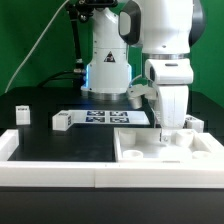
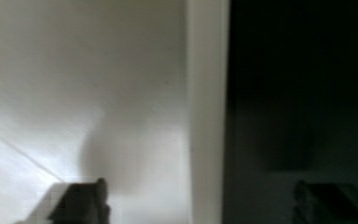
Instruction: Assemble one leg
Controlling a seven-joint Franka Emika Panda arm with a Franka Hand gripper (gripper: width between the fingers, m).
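In the exterior view my gripper (image 1: 163,130) hangs straight down at the right, its fingers low over the far edge of the large flat white tabletop piece (image 1: 170,152). One small white leg (image 1: 193,124) with a tag stands just beside the gripper, on the exterior view's right. Two more legs (image 1: 22,115) (image 1: 62,122) lie far off on the left. In the wrist view my gripper (image 2: 202,205) is open and empty, its dark fingertips (image 2: 78,203) wide apart and straddling the edge between the blurred white tabletop surface (image 2: 87,90) and the black table (image 2: 300,90). No leg shows there.
The marker board (image 1: 105,117) lies flat on the black table in front of the robot's base. A low white wall (image 1: 60,170) borders the table at the front and left. A green backdrop stands behind.
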